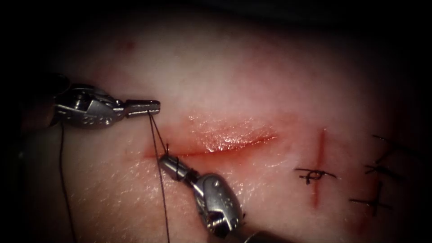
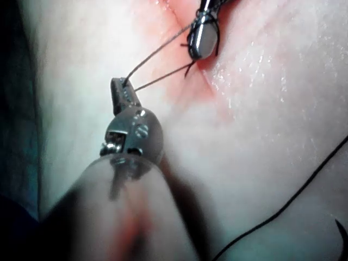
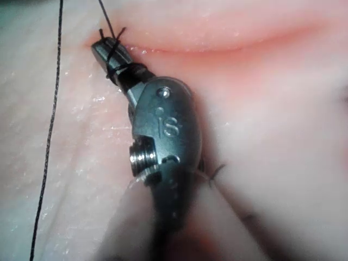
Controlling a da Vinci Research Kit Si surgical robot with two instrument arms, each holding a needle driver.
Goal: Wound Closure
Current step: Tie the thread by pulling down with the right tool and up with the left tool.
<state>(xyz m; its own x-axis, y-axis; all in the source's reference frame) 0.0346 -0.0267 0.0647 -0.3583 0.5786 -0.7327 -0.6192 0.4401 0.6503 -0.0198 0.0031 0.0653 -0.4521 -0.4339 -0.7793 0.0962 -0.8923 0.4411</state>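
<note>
**Thread held at the left end of the cut, loops wound round the right tool**

The left tool (image 1: pixel 155 106) is seen to the left of and above the cut (image 1: pixel 216 147), its jaws pressed together on the thread (image 1: pixel 155 130). From these jaws one strand is stretched down to the right tool (image 1: pixel 163 159), whose tip is placed at the left end of the cut on the tissue (image 1: pixel 252 81). The right tool's jaws are closed, and thread is wound round them in several turns; a short end of thread is seen sticking up at the tip, but whether it is gripped cannot be told. A further strand is trailed down across the tissue below the left tool. The needle cannot be made out. To the right of the cut, a tied stitch (image 1: pixel 315 174) is laid across a short second cut (image 1: pixel 320 166).
</note>
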